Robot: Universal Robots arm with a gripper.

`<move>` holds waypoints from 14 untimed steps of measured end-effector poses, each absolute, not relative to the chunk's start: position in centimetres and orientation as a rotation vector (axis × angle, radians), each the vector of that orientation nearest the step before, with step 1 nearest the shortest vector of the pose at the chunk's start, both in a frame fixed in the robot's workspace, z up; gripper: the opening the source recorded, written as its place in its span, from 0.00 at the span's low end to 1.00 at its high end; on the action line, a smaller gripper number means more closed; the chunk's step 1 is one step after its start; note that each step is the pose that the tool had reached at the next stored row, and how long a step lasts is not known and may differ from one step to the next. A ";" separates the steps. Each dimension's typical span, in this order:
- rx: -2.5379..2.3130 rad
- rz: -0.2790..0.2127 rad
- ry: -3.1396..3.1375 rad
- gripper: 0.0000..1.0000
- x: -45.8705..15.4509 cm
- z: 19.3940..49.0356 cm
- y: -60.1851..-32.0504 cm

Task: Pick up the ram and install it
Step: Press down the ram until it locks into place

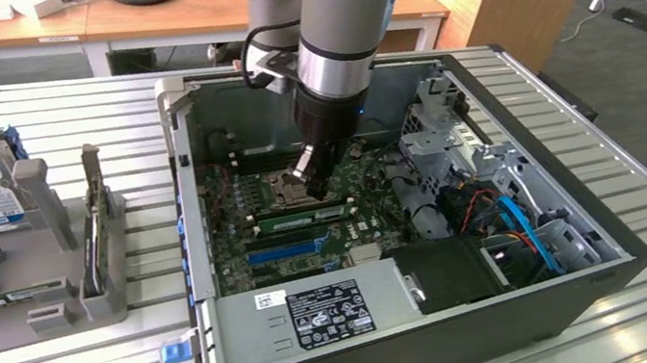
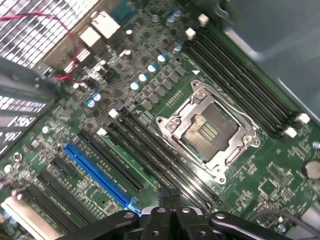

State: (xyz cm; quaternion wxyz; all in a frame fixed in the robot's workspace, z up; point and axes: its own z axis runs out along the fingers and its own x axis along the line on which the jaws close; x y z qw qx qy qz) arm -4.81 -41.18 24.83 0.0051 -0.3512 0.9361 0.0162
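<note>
The ram (image 1: pixel 300 214) is a long thin green stick with dark chips. It lies along the memory slots on the motherboard (image 1: pixel 363 224), just in front of the CPU socket (image 1: pixel 288 187). My gripper (image 1: pixel 320 185) hangs inside the open computer case, directly above the stick and the socket's edge. In the wrist view its black fingertips (image 2: pixel 165 194) press together, and my gripper (image 2: pixel 169 194) is shut with nothing between them. Beneath them run the black memory slots (image 2: pixel 150 160) beside the open socket (image 2: pixel 207 132). I cannot tell whether the fingertips touch the stick.
The case walls (image 1: pixel 184 164) surround the arm, with a drive cage and cables (image 1: pixel 497 203) on the exterior view's right and the power supply (image 1: pixel 318 314) in front. A blue slot strip (image 2: pixel 97 172) lies beside the memory slots. A grey parts holder (image 1: pixel 20 278) with a hard drive stands left.
</note>
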 end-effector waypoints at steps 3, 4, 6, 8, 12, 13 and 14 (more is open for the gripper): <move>-1.030 0.050 2.956 0.11 -4.8 24.8 -41.2; -1.004 0.050 2.965 0.11 -4.8 24.8 -41.2; -0.954 0.049 2.981 0.11 -4.8 24.8 -41.2; -0.903 0.049 2.996 0.11 -4.8 24.8 -41.2; -0.797 0.048 3.025 0.11 -4.8 24.8 -41.2; -0.771 0.048 3.031 0.11 -4.8 24.8 -41.2; -0.745 0.048 3.037 0.11 -4.8 24.8 -41.2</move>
